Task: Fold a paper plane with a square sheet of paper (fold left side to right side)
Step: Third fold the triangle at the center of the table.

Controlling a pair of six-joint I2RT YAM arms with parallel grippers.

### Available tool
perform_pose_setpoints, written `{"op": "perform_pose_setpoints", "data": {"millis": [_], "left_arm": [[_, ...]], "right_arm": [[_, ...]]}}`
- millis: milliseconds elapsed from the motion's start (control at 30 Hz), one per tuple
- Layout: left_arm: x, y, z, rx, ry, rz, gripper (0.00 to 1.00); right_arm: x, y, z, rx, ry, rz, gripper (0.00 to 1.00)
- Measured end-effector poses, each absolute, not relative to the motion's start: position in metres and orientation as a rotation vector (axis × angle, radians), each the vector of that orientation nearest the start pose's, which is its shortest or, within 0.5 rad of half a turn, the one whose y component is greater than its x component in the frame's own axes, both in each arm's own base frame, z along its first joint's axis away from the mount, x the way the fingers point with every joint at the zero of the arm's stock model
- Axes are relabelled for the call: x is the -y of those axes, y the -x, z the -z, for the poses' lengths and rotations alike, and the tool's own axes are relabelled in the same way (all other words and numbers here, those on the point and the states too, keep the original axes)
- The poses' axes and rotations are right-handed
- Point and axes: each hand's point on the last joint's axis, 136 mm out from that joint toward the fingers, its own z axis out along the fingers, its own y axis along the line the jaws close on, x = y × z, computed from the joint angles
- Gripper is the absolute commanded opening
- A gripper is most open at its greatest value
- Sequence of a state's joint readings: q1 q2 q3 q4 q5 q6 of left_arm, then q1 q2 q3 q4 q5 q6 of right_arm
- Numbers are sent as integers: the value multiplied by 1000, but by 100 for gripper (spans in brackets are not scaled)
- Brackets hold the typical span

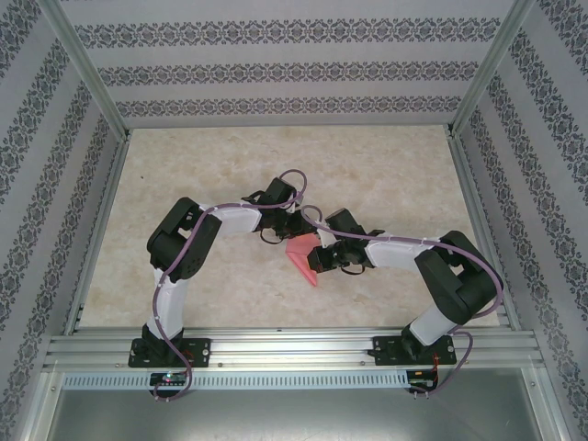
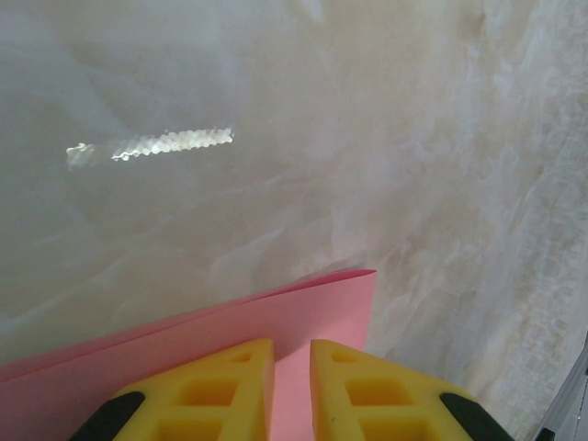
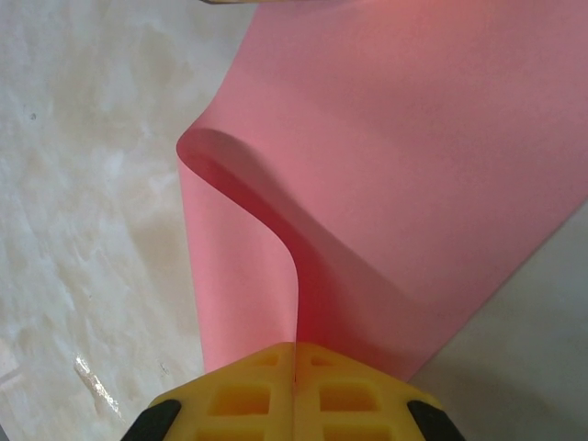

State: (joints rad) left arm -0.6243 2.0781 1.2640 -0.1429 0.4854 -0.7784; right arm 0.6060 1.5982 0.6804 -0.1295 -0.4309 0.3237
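Square sheet of paper (image 3: 413,165) curled; right end effector (image 3: 294,349) clenched on its edge, left end effector (image 2: 292,347) slightly parted above. Uneven pull could skew crease.

No text, label, brand or number can be read anywhere.

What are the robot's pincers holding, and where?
The right pincer pinches the red paper at its curled-up edge. The left pincer sits slightly open over the paper; no clear hold.

Marbled beige tabletop (image 1: 230,165), patterned walls (image 1: 276,73)
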Motion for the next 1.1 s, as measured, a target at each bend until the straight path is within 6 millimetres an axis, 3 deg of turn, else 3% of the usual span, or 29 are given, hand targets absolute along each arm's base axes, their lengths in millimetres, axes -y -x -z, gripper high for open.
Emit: {"op": "perform_pose_setpoints", "data": {"millis": [600, 1100], "left_arm": [[352, -351, -23, -2781, -4, 1093, 20], [348, -353, -30, -2795, -32, 1063, 38]], "right_arm": [[-252, -235, -14, -2720, 523, -862, 2], [-258, -237, -12, -2759, 492, -897, 2]]}}
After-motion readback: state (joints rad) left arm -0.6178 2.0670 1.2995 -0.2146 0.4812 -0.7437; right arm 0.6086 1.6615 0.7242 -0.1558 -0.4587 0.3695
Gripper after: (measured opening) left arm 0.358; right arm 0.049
